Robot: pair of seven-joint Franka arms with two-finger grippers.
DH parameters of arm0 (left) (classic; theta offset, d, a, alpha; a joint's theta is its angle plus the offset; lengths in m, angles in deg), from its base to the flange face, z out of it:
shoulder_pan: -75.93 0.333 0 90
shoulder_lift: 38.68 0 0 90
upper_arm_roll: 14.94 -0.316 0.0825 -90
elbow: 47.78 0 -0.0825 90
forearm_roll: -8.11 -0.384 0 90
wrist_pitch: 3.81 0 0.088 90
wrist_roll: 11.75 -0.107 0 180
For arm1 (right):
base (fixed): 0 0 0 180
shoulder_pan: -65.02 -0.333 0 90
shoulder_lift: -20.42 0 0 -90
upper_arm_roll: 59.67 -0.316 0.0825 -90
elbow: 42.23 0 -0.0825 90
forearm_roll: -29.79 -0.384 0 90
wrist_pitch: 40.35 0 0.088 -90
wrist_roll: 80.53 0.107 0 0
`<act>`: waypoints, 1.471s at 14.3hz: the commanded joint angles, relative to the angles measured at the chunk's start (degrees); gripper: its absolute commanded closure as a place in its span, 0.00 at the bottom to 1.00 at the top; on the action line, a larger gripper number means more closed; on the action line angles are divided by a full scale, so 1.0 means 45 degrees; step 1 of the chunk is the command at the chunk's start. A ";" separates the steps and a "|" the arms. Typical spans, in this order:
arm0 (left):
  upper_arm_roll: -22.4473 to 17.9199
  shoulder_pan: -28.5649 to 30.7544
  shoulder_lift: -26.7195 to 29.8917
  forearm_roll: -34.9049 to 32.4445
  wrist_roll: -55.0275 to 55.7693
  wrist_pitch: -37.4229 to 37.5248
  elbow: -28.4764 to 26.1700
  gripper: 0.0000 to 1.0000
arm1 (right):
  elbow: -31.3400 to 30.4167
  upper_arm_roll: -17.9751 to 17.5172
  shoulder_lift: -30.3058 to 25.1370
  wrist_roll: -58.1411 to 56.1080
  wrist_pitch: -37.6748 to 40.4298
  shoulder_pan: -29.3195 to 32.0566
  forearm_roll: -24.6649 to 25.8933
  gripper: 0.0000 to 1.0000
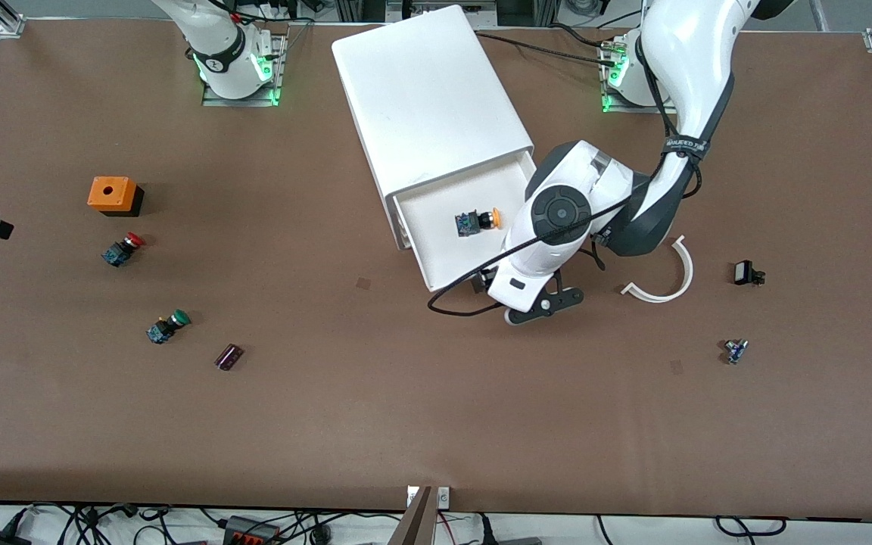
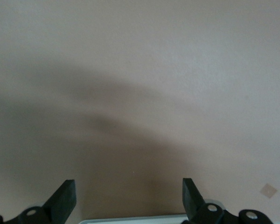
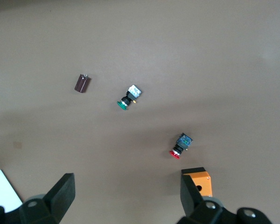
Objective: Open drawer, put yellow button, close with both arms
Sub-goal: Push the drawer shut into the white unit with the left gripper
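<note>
**Both grippers spread wide, yellow button lying in the open drawer**

Left gripper (image 2: 128, 198) stands with its fingers (image 2: 63, 198) far apart and nothing between them. In the left wrist view it faces bare brown table (image 1: 406, 409), with a thin white edge showing between the finger bases; what that edge belongs to cannot be told. From the front, the gripper itself is hidden under the left arm's own wrist, which sits low at the front corner of the drawer (image 1: 436, 261) toward the left arm's end of the table.

Right gripper (image 3: 126, 196) is likewise spread wide and empty. It is mostly cut out of the front view, where only its fingertips and the right arm's base show; its wrist view looks down on the red-capped button (image 3: 181, 145), the green-capped button (image 3: 128, 97), a dark cylinder (image 3: 82, 83) and an orange box (image 3: 201, 182).

Yellow button (image 1: 478, 221) lies on its side inside the pulled-out drawer, just beside the left arm's wrist, its cap pointing toward that arm. The drawer juts from the white cabinet (image 1: 428, 98) toward the front camera.

Open table stretches in front of the drawer. A white curved strip (image 1: 667, 276) lies near the left arm, toward its end of the table.
</note>
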 commanded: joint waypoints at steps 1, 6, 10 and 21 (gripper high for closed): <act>0.0814 0.0236 0.0880 0.0035 0.0307 -0.0049 -0.1295 0.00 | -0.0582 -0.0419 -0.0351 -0.0405 0.0055 0.0173 0.0557 0.00; 0.1850 0.0140 0.1155 0.0074 0.0777 0.0750 -0.1709 0.00 | -0.1402 -0.0439 -0.0976 -0.0190 0.0036 -0.0218 0.0911 0.00; 0.2417 0.0158 0.1155 0.0074 0.0796 0.1688 -0.1865 0.00 | -0.3428 -0.0439 -0.2184 -0.0190 -0.1014 -0.0238 0.0891 0.00; 0.2750 0.0295 0.0960 0.1969 0.0601 0.1709 -0.1885 0.00 | -0.5153 -0.0420 -0.3340 -0.0229 -0.1898 -0.0510 0.1027 0.00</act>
